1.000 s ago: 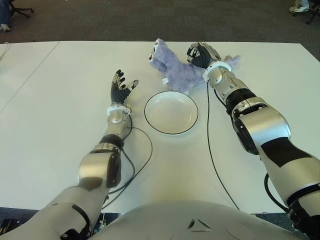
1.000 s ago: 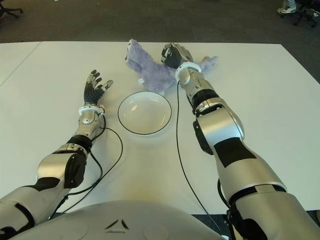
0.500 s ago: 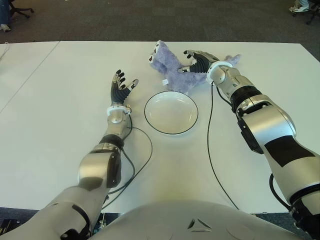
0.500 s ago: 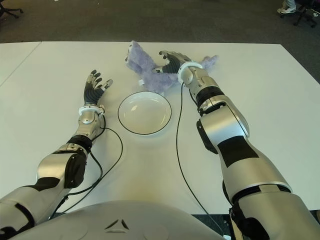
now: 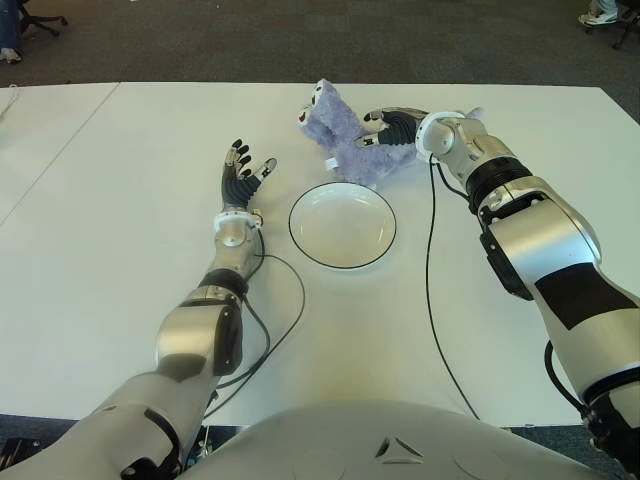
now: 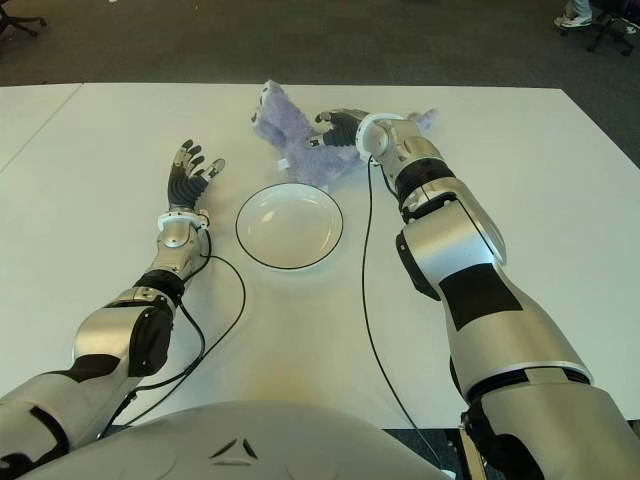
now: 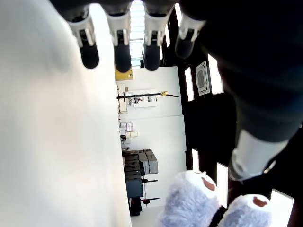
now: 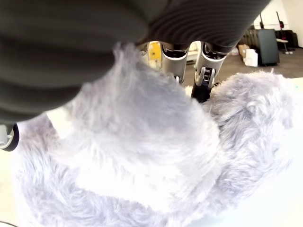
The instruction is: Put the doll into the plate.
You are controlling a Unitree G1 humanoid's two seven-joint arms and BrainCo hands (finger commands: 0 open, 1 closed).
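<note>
A fluffy lavender plush doll (image 5: 345, 140) is seen in the upper middle of the frame, lying on a smooth white table (image 5: 120, 300) just above a round, shallow white plate (image 5: 342, 225) with a thin dark rim. The doll is outside the plate. The right hand (image 5: 393, 128), black-fingered on a glossy silver arm, is pressed into the doll's fur from the right, its fingers spread open against the soft body. The left hand (image 5: 241, 175) is shown left of the plate, palm facing right, its ribbed black fingers spread wide and holding nothing. Thin black cables (image 5: 430, 290) trail across the table
</note>
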